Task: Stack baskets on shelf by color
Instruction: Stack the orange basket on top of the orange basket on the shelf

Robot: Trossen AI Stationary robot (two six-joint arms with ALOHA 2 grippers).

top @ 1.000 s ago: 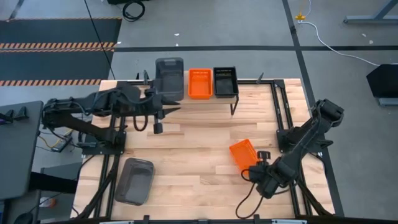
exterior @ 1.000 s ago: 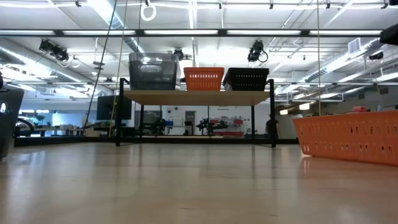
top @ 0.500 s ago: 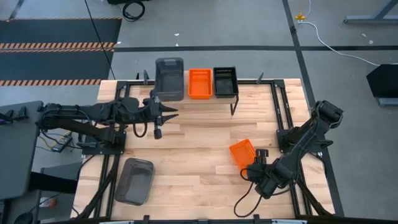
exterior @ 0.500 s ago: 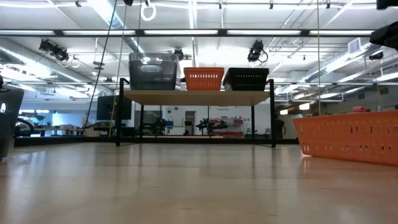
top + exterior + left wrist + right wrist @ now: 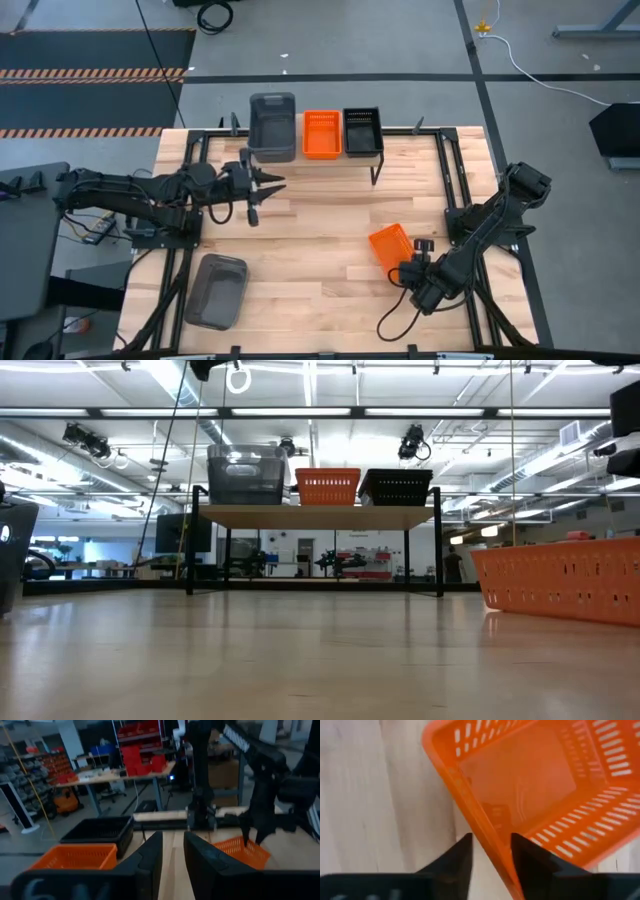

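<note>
The right gripper (image 5: 408, 270) is set over the near rim of a loose orange basket (image 5: 391, 246), its fingers (image 5: 451, 857) parted on either side of that wall, not yet closed. This basket lies on the table (image 5: 320, 250), well in front of the shelf (image 5: 320, 150). The left gripper (image 5: 268, 186) is held just in front of the shelf, fingers apart and empty. On the shelf, grey (image 5: 272, 125), orange (image 5: 322, 133) and black (image 5: 362, 131) baskets are ranged side by side. Another grey basket (image 5: 216, 290) is seen far in front of the shelf.

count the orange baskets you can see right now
2 show. One orange basket sits in the middle of the shelf, between grey and black ones; it may be a stack hiding more. The other lies on the table, its wall between the open right gripper's fingers.
</note>
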